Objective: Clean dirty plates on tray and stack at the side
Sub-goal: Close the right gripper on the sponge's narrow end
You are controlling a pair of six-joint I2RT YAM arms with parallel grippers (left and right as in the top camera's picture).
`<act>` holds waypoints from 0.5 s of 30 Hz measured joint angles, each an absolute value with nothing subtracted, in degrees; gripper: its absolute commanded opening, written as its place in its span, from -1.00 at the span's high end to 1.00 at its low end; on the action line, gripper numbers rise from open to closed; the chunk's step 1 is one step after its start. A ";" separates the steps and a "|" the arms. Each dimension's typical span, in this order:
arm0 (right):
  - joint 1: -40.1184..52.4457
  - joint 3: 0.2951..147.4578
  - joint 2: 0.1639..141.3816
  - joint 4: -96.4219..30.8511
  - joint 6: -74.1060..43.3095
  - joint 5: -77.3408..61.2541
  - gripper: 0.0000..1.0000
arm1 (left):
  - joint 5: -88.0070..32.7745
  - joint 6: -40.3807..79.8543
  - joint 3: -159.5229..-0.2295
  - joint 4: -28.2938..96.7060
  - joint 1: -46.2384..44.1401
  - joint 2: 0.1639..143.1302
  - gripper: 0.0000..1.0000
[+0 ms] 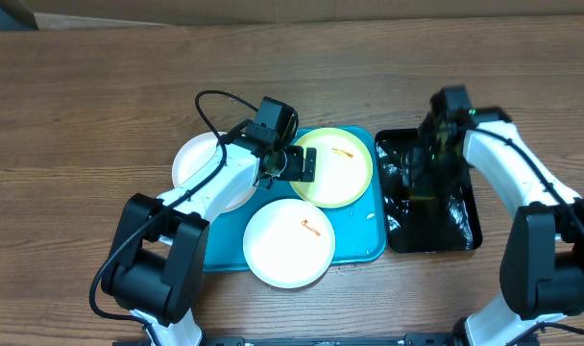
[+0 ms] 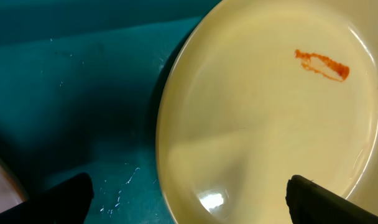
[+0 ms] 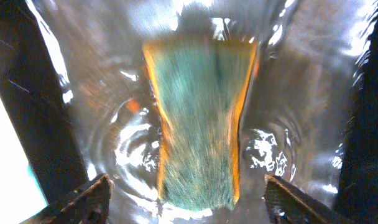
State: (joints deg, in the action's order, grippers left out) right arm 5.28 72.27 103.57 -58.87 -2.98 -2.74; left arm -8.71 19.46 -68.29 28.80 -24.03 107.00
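Three dirty plates lie on the turquoise tray (image 1: 365, 238): a yellow-green rimmed plate (image 1: 338, 173) at the back, a white plate (image 1: 289, 245) hanging over the front rim, and a white plate (image 1: 198, 161) over the left edge. My left gripper (image 1: 307, 165) is open at the yellow-green plate's left rim. In the left wrist view that plate (image 2: 257, 118) fills the right part of the frame with its orange smear (image 2: 322, 65), and my left gripper (image 2: 189, 205) straddles the rim. My right gripper (image 3: 189, 202) is open around a green-topped sponge (image 3: 198, 118) without touching it.
The sponge lies in rippling water inside a narrow black tray (image 1: 470, 226) right of the turquoise one, and my right gripper (image 1: 425, 168) hangs over it. A black cable (image 1: 210, 106) loops up behind the left arm. Bare wooden table (image 1: 90, 115) surrounds both trays.
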 measured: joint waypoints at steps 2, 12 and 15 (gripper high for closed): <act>5.28 73.87 103.57 -58.11 -3.01 -2.70 -0.64 | -8.71 19.46 -68.29 28.16 -24.03 107.00 -0.96; 5.28 73.73 103.57 -54.61 -3.18 -0.75 -0.36 | -8.29 21.15 -68.29 28.53 -24.43 107.00 0.07; 5.28 73.63 103.57 -53.36 -3.20 0.21 -0.36 | -6.52 22.92 -68.29 28.75 -25.23 107.09 0.22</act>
